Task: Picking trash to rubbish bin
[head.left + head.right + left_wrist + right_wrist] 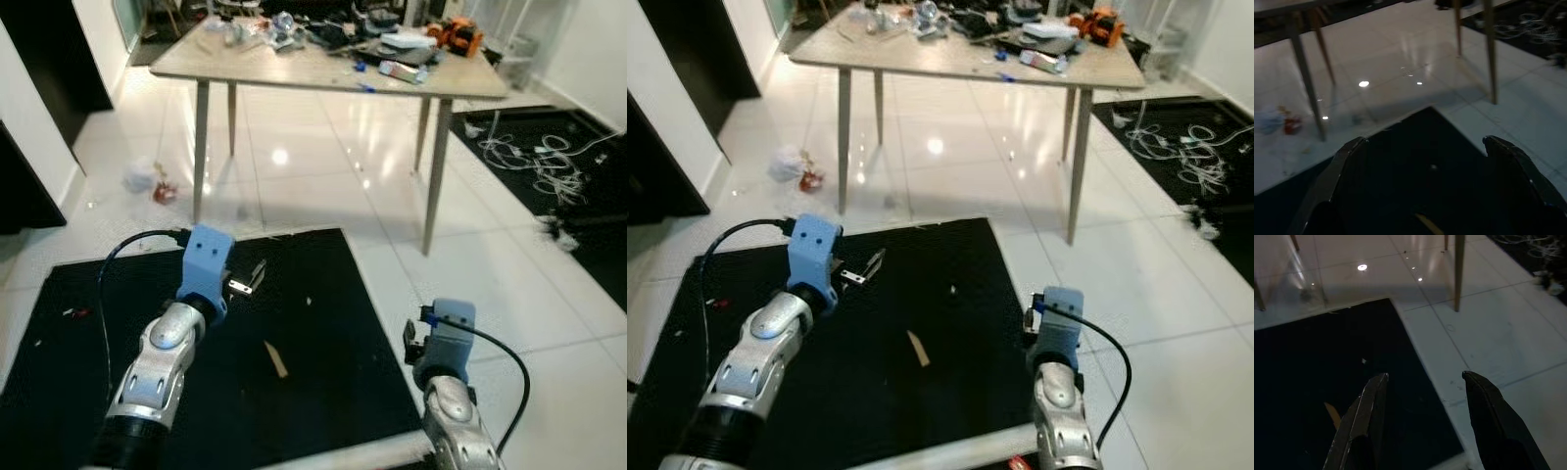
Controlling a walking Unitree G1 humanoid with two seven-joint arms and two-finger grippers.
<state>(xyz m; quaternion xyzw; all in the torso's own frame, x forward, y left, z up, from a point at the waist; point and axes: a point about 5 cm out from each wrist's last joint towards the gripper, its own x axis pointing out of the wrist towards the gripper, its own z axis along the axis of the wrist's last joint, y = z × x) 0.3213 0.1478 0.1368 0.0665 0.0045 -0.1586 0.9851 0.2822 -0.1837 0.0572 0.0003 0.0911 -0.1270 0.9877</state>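
A crumpled white and red piece of trash (149,180) lies on the white tiles beside the table's near left leg; it is a blur (1279,122) in the left wrist view. A thin tan sliver (276,358) rests on the black mat (323,313) between my two arms. My left gripper (1422,142) hovers open over the mat's far part, nothing between its fingers (257,272). My right gripper (1424,376) is open and empty above the mat's right edge, the sliver (1332,413) off to its side.
A wooden table (323,69) on slim legs stands ahead, its top cluttered with several items. White cables (544,157) sprawl over a dark mat at the right. A dark doorway and wall (29,117) close off the left side.
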